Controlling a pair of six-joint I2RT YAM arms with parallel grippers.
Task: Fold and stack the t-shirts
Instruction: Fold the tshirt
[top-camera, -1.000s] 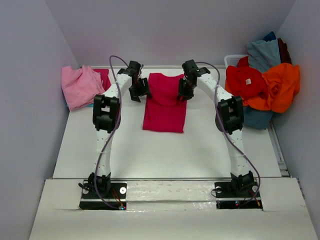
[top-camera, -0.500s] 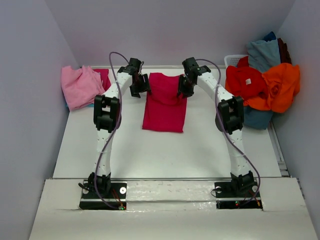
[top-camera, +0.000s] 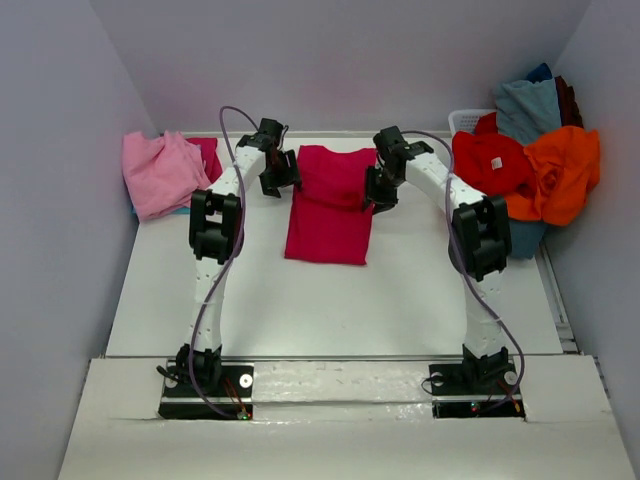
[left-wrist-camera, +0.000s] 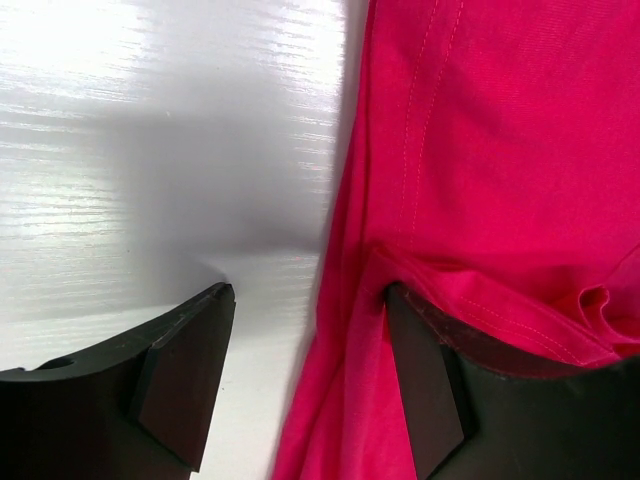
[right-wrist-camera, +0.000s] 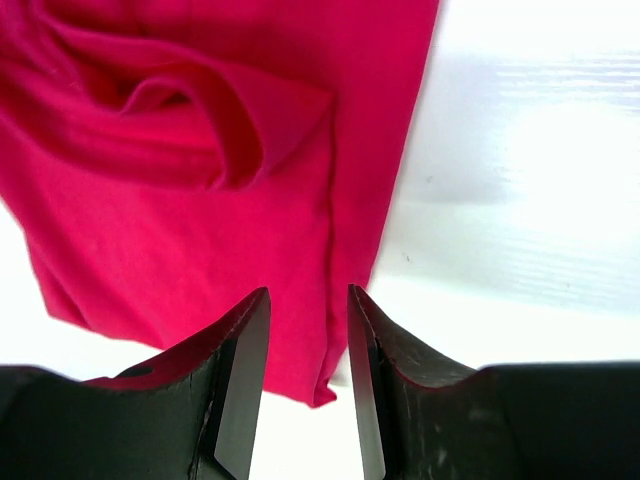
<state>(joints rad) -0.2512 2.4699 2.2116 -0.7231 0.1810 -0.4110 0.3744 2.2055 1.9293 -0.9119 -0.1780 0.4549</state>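
The soft, limp crimson t-shirt (top-camera: 330, 215) lies upper centre on the tabletop (top-camera: 300, 300), probably best pinched at its side edges. The left claw (left-wrist-camera: 308, 300) gapes astride one edge; the right claw (right-wrist-camera: 308, 295) stands narrowly parted, empty.

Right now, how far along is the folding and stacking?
Early. Possibly done: the light pink shirt lies set aside at the far left, though rumpled. In hand: the crimson shirt lies mid-table, folded into a narrow strip; the left pincer and right pincer, both open, straddle its side edges. Left: the red shirt, orange shirt and grey-blue shirt are heaped at the basket.
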